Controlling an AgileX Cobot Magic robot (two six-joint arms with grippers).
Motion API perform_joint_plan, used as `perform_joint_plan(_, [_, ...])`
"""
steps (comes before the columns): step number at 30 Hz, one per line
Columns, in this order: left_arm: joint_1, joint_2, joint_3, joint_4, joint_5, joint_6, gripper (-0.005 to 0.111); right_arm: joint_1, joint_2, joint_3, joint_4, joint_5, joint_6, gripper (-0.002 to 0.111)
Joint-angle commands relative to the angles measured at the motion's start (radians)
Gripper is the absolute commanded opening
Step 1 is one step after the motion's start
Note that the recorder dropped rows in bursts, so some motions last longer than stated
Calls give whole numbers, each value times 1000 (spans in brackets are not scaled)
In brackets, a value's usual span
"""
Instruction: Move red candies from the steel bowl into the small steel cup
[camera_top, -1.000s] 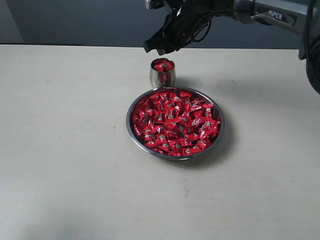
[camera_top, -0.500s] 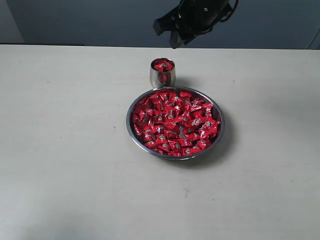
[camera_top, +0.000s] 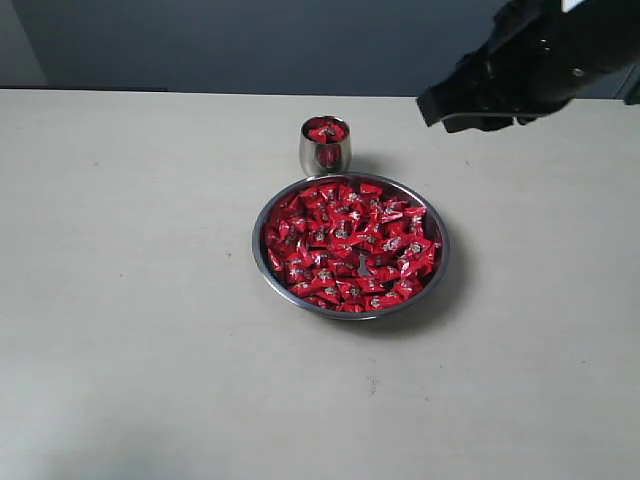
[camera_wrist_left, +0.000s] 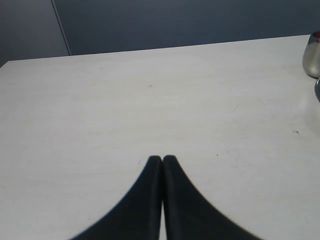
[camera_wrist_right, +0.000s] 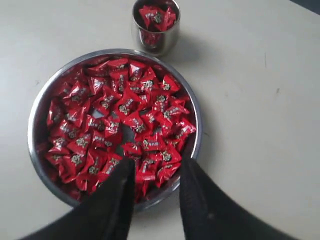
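Several candies (camera_top: 326, 130) lay in the cup (camera_top: 325, 158); we had swung the right gripper (camera_wrist_right: 157, 165) aside, fingers (camera_wrist_right: 115, 200) apart and empty.

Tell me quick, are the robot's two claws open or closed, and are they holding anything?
Left gripper: shut, holding nothing.
Right gripper: open, holding nothing.

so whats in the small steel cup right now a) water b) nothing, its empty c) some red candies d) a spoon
C: red candies show inside the small steel cup, which stands just outside the rim of the steel bowl.
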Motion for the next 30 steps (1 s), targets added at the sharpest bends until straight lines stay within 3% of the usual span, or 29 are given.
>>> perform_joint_plan(1, [-5, -5, -8, 2, -5, -3, 0, -6, -167, 107, 2, 7, -1, 16])
perform_joint_plan(4, [-5, -5, -8, 2, -5, -3, 0, -6, -281, 178, 2, 3, -1, 0])
perform_joint_plan(12, [-5, -5, -8, 2, -5, -3, 0, -6, -550, 342, 2, -38, 2, 0])
perform_joint_plan(17, [-5, -5, -8, 2, -7, -3, 0, -6, -665, 363, 50, 29, 26, 0])
perform_joint_plan(30, [-5, -5, -8, 2, -7, -3, 0, -6, -738, 363, 71, 32, 28, 0])
